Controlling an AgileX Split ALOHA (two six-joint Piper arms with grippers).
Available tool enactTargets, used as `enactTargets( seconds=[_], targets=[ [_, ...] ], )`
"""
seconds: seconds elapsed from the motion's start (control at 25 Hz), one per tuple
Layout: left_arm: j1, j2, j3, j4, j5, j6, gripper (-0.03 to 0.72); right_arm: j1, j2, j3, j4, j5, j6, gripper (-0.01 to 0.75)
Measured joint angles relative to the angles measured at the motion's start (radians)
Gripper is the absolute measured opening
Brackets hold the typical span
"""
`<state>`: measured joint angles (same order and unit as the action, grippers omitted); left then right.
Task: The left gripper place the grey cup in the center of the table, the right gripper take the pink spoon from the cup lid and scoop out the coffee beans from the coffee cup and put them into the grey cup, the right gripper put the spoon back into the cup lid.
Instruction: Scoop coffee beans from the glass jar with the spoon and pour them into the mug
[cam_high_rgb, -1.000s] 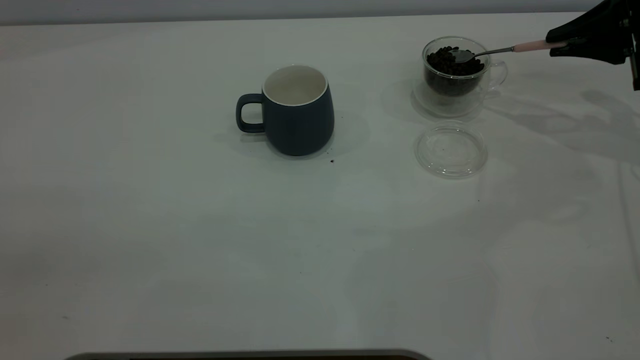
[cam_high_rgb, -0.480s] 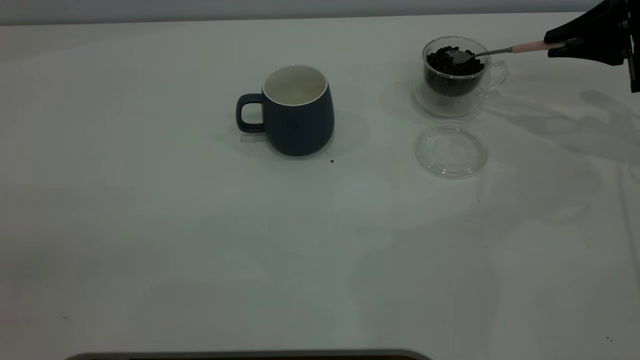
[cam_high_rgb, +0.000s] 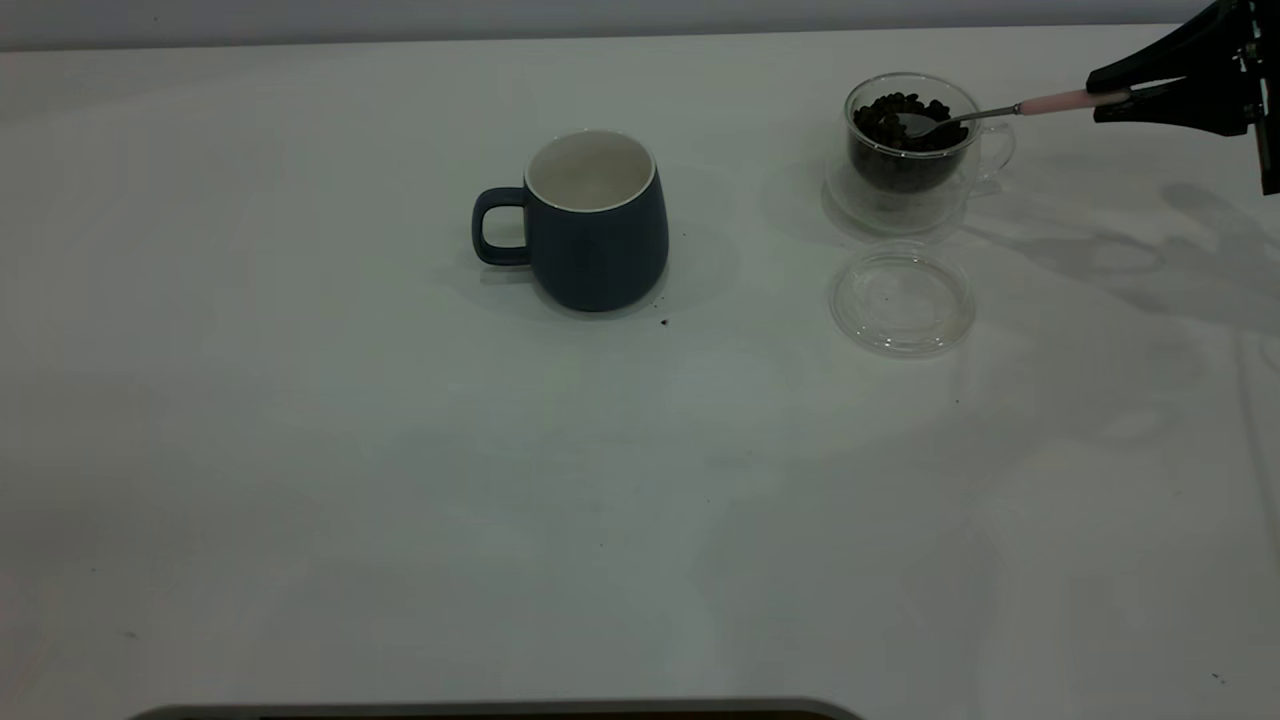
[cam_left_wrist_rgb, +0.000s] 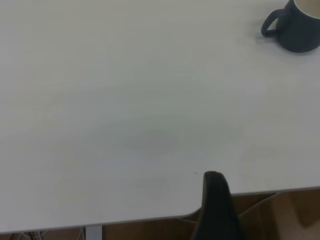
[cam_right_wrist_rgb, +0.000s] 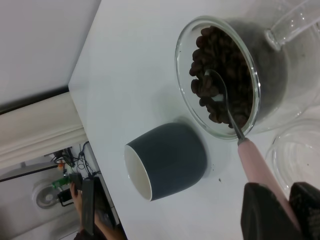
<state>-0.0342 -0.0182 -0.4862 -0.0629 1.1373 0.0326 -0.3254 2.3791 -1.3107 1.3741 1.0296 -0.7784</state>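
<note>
The grey cup (cam_high_rgb: 597, 225) stands upright near the middle of the table (cam_high_rgb: 300, 450), handle to the left; it also shows in the wrist views (cam_left_wrist_rgb: 300, 30) (cam_right_wrist_rgb: 167, 160). At the far right my right gripper (cam_high_rgb: 1125, 95) (cam_right_wrist_rgb: 290, 210) is shut on the pink spoon (cam_high_rgb: 1060, 100) (cam_right_wrist_rgb: 257, 160) by its handle. The spoon's metal bowl rests in the coffee beans (cam_high_rgb: 905, 115) (cam_right_wrist_rgb: 220, 65) inside the clear coffee cup (cam_high_rgb: 910, 150) (cam_right_wrist_rgb: 220, 75). The cup lid (cam_high_rgb: 902, 300) (cam_right_wrist_rgb: 300, 155) lies empty in front of that cup. My left gripper (cam_left_wrist_rgb: 216, 200) is parked at the table's edge.
A dark speck (cam_high_rgb: 664, 322) lies beside the grey cup. Past the table's edge, the right wrist view shows cables and a person's hand (cam_right_wrist_rgb: 80, 192) holding a device. The table's back edge runs just behind the coffee cup.
The right gripper has dipped slightly, and the spoon's bowl has sunk lower into the beans. The cups and the lid have not moved.
</note>
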Motion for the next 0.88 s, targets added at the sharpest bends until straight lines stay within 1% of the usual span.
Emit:
enactTargets(
  seconds=[0.12,0.52,0.88],
  targets=[
    [0.000,0.000,0.000,0.000,0.000,0.000,0.565,0.000,0.005,0.000,0.005,0.003,0.016,0.114],
    [0.000,0.000,0.000,0.000,0.000,0.001,0.565,0.000,0.062,0.000,0.110,0.043,0.015,0.114],
    [0.000,0.000,0.000,0.000,0.000,0.001,0.565,-0.027,0.070,0.000,0.120,0.099,-0.006,0.114]
  ],
)
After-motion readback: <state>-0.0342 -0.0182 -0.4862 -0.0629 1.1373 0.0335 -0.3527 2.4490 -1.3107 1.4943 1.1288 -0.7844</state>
